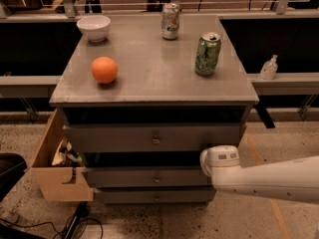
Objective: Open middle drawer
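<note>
The grey cabinet (149,78) has three drawer fronts. The middle drawer (129,177) is the second one, a flat grey front with a small round knob (156,179). It sits slightly forward of the bottom drawer (149,196). The taller top drawer (124,137) is above it. My white arm (269,179) reaches in from the right. My gripper (218,162) is at its rounded white end, at the right end of the middle drawer's front, to the right of the knob.
On the cabinet top are a white bowl (93,27), an orange (104,69) and two cans (170,21) (207,54). A cardboard box (59,182) with clutter sticks out at the cabinet's left side. A small bottle (269,67) stands on the right ledge. Cables (75,225) lie on the floor.
</note>
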